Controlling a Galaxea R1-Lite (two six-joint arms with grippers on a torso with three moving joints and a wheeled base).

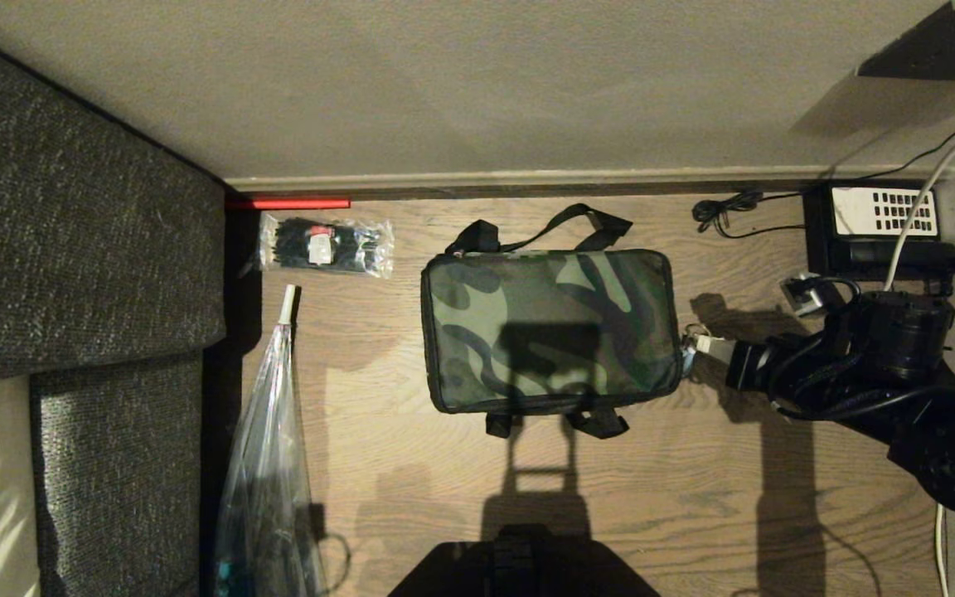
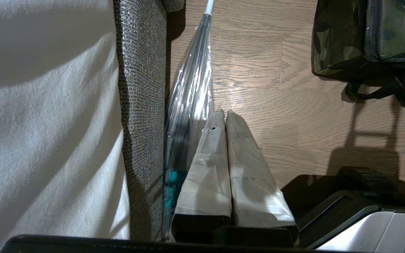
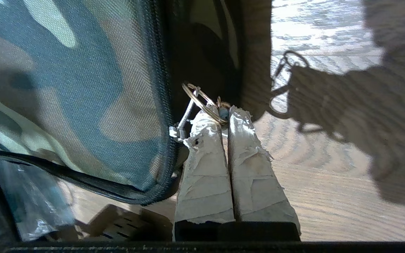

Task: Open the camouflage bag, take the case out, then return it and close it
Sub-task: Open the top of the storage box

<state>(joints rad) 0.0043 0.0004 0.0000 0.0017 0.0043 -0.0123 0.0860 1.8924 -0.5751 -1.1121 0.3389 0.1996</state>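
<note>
At the right-hand end of the camouflage bag, the right gripper was seen clenched on the metal ring of the zipper pull, its taped fingertips pinched together on the ring just beside the bag's corner. The bag lay flat and zipped on the wooden floor, its long axis running from that gripper toward the packet of zip ties side; the zipper track was therefore judged to lead away from the gripper along the bag's edge. The case was not visible and was presumed still inside the bag. The left gripper, clenched on nothing, was parked well apart from the bag, beside the clear plastic umbrella.
</note>
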